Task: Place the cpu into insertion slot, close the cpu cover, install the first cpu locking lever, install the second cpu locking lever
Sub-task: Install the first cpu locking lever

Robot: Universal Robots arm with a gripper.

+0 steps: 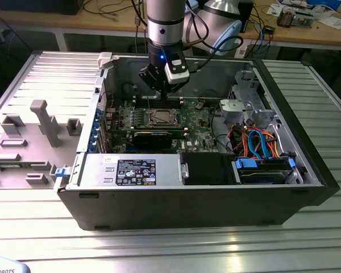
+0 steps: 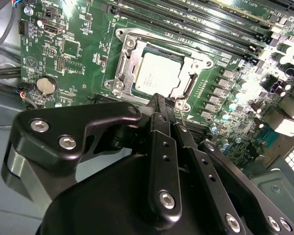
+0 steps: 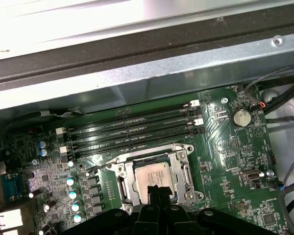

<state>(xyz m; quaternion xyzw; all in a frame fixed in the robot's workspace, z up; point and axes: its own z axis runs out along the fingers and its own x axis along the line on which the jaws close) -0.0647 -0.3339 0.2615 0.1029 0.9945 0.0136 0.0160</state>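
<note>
A: Entry, status of the claw (image 2: 160, 100). In both wrist views the two fingers are seen pressed together at the tip, with no gap and nothing held between them. It hangs well above the socket area. It is not touching.

B: Position of the cpu (image 2: 159, 76) to be noted.

A: The cpu is seated flat in the insertion slot (image 1: 159, 118). In the exterior view the slot lies a little above and left of frame centre, on the green motherboard (image 1: 196, 122) inside the open computer case (image 1: 187, 199). The case rests on the slatted metal worktop (image 1: 216, 244).

B: And the cpu cover (image 2: 129, 68)?

A: It is lying down over the chip, whose silvery top shows through the window. The first two steps are therefore judged done.

B: The locking levers (image 3: 105, 165)?

A: Thin wire rods are seen alongside the frame, one end reaching out toward the memory slots (image 3: 132, 129). Whether either is hooked under its catch cannot be read. The lever steps are judged open, so the task is put at roughly halfway.
</note>
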